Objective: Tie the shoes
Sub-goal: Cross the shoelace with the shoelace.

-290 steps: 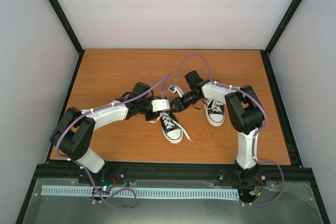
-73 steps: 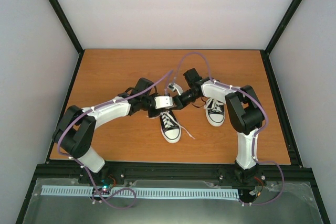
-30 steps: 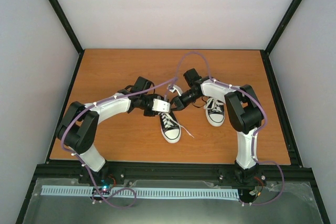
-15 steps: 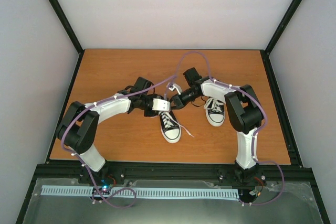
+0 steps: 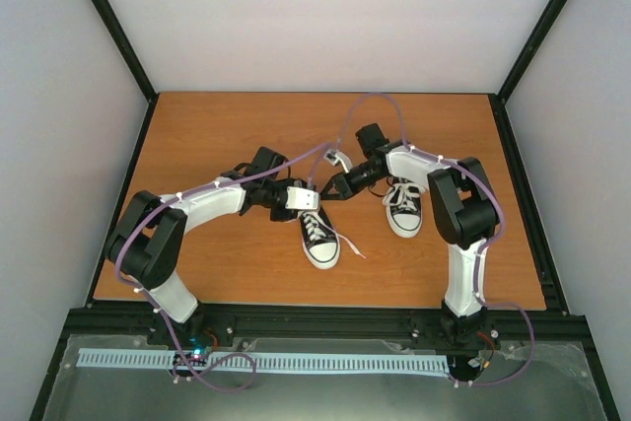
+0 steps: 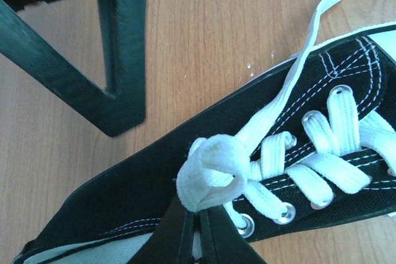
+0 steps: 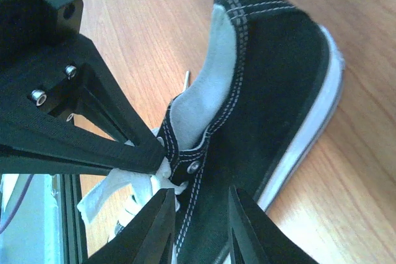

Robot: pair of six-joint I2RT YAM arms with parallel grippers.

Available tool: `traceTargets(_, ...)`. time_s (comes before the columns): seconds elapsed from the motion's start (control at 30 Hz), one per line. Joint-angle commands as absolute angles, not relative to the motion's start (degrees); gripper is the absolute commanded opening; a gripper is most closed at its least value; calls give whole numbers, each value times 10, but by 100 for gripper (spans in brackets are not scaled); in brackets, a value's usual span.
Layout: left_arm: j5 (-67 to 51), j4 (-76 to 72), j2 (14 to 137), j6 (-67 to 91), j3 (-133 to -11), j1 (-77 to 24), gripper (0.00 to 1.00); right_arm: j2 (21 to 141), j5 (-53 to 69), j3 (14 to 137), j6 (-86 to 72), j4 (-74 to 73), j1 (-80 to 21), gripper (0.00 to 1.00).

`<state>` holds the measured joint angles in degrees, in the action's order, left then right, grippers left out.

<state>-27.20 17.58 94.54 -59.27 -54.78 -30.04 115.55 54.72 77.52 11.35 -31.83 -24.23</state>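
Note:
Two black shoes with white laces lie on the wooden table (image 5: 227,135): one in the middle (image 5: 319,240), the other to its right (image 5: 404,210). My left gripper (image 5: 312,200) sits at the middle shoe's tongue end. In the left wrist view it (image 6: 198,221) is shut on a bunched loop of white lace (image 6: 210,171) above the eyelets, and a free lace end (image 6: 322,10) trails off over the shoe's side. My right gripper (image 5: 330,187) hovers just behind. In its wrist view its jaws (image 7: 201,227) stand apart over the shoe's collar (image 7: 272,91), holding nothing.
The left gripper's fingers (image 7: 93,146) cross the right wrist view from the left, close to the right fingers. A loose lace end (image 5: 350,246) lies on the wood right of the middle shoe. Black frame rails border the table on all sides.
The right gripper is closing and has moved only a little, still near the lace. The left gripper has closed on the lace loop and stays at the shoe.

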Motion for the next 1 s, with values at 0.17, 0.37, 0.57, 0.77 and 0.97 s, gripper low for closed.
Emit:
traceTargets(0.17,-295,167,933,-577,-556,-301,1,1189,546,783,123,-302,-270,21)
traceTargets(0.37,-298,166,934,-573,-558,-301,1,1204,573,790,147,-327,-274,18)
traceTargets(0.57,-297,162,933,-565,-556,-301,1,1192,614,769,177,-343,-275,18)
traceTargets(0.77,-299,162,933,-564,-554,-301,1,1194,626,773,153,-319,-276,18)
traceTargets(0.97,-298,160,933,-562,-555,-301,1,1198,632,778,148,-315,-281,19)
